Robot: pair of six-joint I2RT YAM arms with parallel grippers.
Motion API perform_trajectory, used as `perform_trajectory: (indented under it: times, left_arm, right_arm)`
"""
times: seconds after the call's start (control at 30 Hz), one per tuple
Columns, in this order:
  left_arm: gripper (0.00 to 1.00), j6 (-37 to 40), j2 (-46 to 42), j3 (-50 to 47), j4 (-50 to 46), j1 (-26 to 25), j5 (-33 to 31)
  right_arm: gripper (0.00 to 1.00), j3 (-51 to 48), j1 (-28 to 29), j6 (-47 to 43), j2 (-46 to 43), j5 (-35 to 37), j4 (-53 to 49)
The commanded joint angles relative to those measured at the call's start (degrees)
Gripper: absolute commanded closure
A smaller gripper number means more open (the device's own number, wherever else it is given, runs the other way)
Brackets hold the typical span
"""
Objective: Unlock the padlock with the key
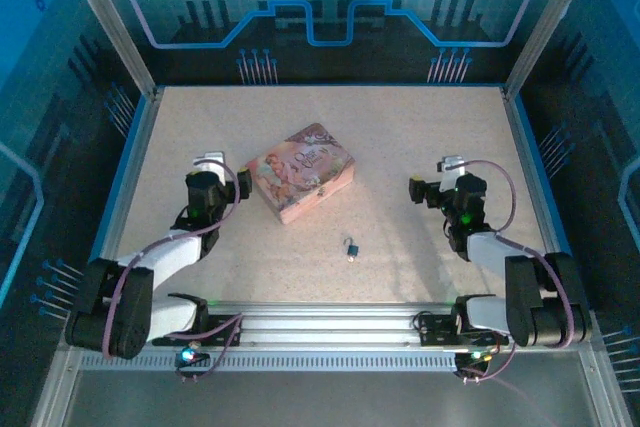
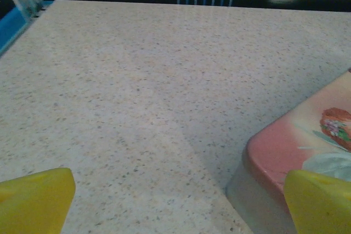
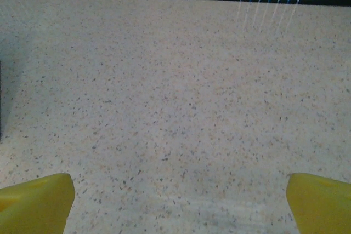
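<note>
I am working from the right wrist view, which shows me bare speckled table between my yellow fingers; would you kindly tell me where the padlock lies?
Observer: The padlock lies on the table near its front edge, between the two arms, to the left of your right pincer and nearer the bases.
Operator: Thank you. Is anything standing close to it?
Observer: A pink tin sits farther back and to the left, apart from the padlock.
Operator: And what is the other arm doing?
Observer: The left pincer is open beside the tin's left end and holds nothing.
</note>
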Motion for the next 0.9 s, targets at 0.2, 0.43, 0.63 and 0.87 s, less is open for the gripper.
perform_trajectory:
  times: [0.2,0.43,0.63,0.87]
  left_arm:
    - [0.01,6.0,6.4,-0.5,9.8,0.8,9.9]
    - [0.01,8.6,11.2,-3.6,21.4,1.0,8.3]
    - [0.01,7.2,20.6,-10.1,44.6,2.4,6.9]
    - [0.01,0.9,17.2,-0.9,21.7,7.8,10.7]
  right_arm:
    - [0.00,4.6,-0.3,-2.2,11.8,-0.3,6.5]
    - [0.00,5.3,0.5,-2.8,12.3,0.7,6.4]
    - [0.00,5.2,0.5,-2.9,12.2,0.7,6.4]
    - [0.00,5.2,0.6,-2.9,12.3,0.8,6.4]
